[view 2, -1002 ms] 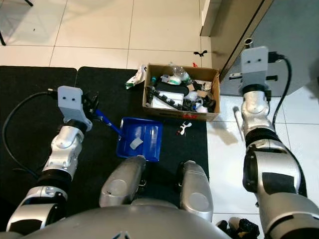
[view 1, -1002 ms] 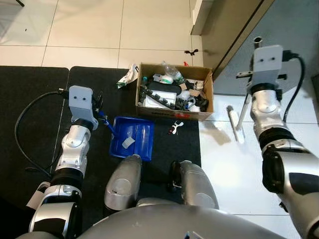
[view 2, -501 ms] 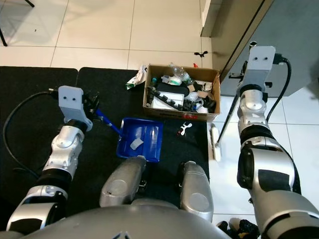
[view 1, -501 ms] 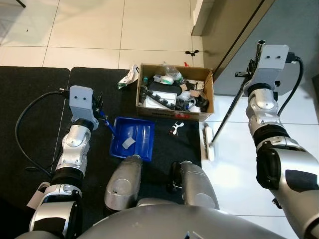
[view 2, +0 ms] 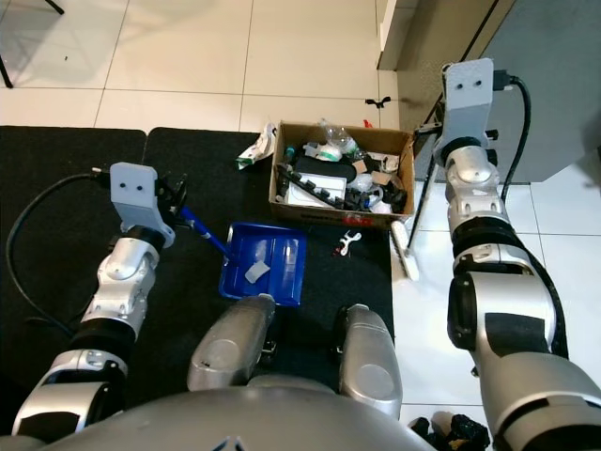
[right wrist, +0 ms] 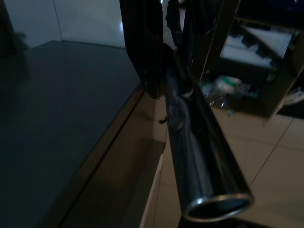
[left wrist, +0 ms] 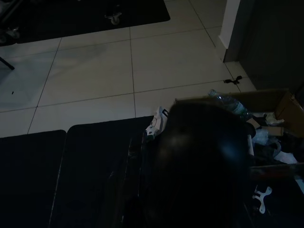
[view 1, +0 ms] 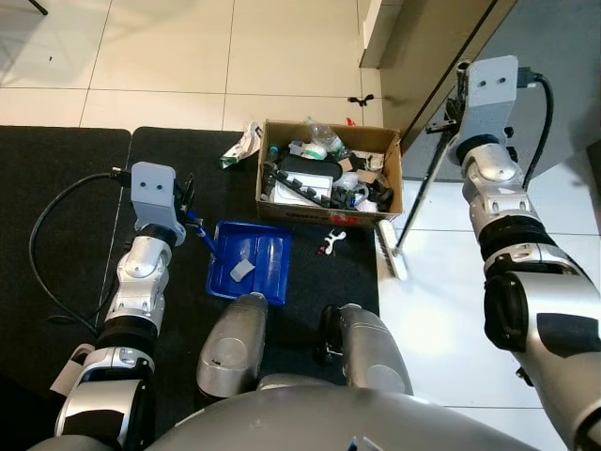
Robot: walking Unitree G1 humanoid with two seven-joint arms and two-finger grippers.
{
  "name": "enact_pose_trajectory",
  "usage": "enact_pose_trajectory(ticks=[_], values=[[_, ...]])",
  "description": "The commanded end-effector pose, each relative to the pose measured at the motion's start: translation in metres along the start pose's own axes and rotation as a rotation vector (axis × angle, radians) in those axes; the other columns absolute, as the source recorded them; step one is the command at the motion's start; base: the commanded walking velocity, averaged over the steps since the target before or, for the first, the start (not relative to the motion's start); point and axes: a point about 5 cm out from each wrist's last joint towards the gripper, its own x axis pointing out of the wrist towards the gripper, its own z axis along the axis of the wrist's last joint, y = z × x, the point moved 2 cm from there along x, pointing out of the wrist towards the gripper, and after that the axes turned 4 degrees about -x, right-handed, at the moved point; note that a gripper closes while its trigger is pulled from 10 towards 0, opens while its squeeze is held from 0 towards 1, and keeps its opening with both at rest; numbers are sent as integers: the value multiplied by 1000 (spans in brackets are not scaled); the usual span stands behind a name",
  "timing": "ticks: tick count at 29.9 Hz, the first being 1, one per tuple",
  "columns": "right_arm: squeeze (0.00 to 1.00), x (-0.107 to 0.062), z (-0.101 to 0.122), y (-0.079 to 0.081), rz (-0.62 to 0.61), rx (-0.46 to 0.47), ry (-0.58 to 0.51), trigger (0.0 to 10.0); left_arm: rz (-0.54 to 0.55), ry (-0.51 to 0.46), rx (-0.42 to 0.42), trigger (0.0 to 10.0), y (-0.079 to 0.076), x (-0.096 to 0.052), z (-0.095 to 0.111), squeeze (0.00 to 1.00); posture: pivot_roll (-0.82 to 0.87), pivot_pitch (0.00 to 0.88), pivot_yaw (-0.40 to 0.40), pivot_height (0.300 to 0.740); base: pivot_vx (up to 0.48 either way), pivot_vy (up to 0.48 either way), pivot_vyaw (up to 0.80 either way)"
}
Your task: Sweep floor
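Here, right pincer gripping broom, no legible labels

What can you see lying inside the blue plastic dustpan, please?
One small pale scrap rests inside the blue plastic dustpan; the robot's knee hides the pan's near edge.

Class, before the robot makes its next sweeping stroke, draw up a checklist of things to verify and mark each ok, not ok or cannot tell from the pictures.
1. Right gripper closed on the broom handle: ok.
2. Broom head down on the tile beside the black mat: ok.
3. Left gripper holding the blue dustpan by its handle: ok.
4. Dustpan lying flat on the mat: ok.
5. Small white scrap on the mat between broom head and dustpan, still to sweep: not ok.
6. Cardboard box clear of the broom head's path: cannot tell.
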Motion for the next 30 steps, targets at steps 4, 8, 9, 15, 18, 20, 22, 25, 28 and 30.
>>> enact_pose_trajectory(ticks=[4, 8, 9, 15, 18, 20, 22, 25, 28, 30], values=[[0, -4, -5, -17, 7, -225, 66, 10000, -29, 95, 1, 10000, -9, -7, -21, 0, 277, 49, -21, 740, 0, 0, 0], [0, -6, -3, -25, -19, -187, 59, 10000, -29, 95, 1, 10000, -9, -7, -21, 0, 274, 50, -18, 740, 0, 0, 0], [0, -6, -1, -28, -36, -148, 46, 10000, -30, 95, 1, 10000, -9, -7, -21, 0, 274, 50, -18, 740, 0, 0, 0], [0, -7, -1, -41, -98, -199, 64, 10000, -31, 95, 1, 10000, -10, -7, -22, 0, 273, 50, -18, 740, 0, 0, 0], [0, -9, -5, -43, -90, -254, 92, 10000, -31, 94, 1, 10000, -10, -7, -22, 0, 273, 50, -17, 740, 0, 0, 0], [0, -10, -6, -44, -97, -216, 89, 10000, -31, 95, 1, 10000, -10, -7, -22, 0, 273, 51, -19, 740, 0, 0, 0], [0, -10, -8, -43, -96, -229, 95, 10000, -31, 95, 1, 10000, -10, -7, -22, 0, 273, 51, -19, 740, 0, 0, 0], [0, -12, -17, -40, -62, -357, 141, 10000, -31, 95, 0, 10000, -10, -7, -22, 0, 271, 52, -20, 740, 0, 0, 0], [0, -15, -27, -40, -21, -498, 194, 10000, -31, 94, 0, 10000, -11, -7, -22, 0, 273, 52, -20, 740, 0, 0, 0], [0, -17, -29, -47, -23, -588, 215, 10000, -31, 95, -2, 10000, -11, -7, -22, 0, 270, 51, -22, 740, 0, 0, 0]])
